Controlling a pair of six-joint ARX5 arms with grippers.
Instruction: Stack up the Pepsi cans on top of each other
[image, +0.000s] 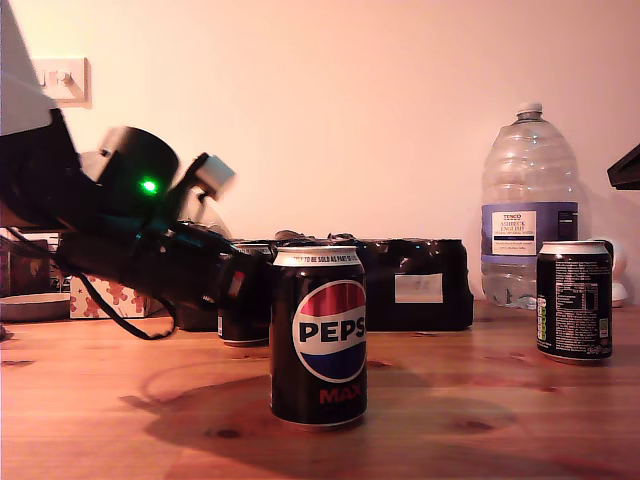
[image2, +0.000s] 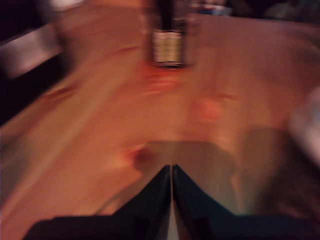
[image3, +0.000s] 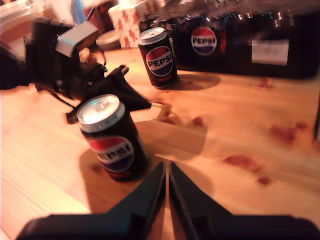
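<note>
Nearest the exterior camera, at lower centre of the frame, stands the front can (image: 318, 340), upright on the table (image: 450, 400), long axis vertical, Pepsi logo facing the lens. Its silver lid looks sealed in the second wrist view.

The back can (image: 242, 320) stands upright behind it, slightly toward the exterior view's left, half hidden by the first arm. Its logo faces the second wrist camera. The right can (image: 574, 300) stands upright at the exterior view's right, with white nutrition text turned to the lens. All three rest on the wood, none on another.

Behind them, a black shrink-wrapped multipack (image: 415, 285) lies along the wall; can tops show through its wrap in the second wrist view. A clear bottle (image: 529, 210) with a blue label stands behind the right can; I cannot tell how full it is.

My first gripper (image2: 171, 175) reaches in from the exterior view's left, its fingers pressed together and holding nothing. Its tip sits just behind the front can, whether touching I cannot tell, and the right can is straight ahead, well apart.

My second gripper (image3: 166, 170) is likewise closed and empty, with the front can just ahead of its tips, not touching.
</note>
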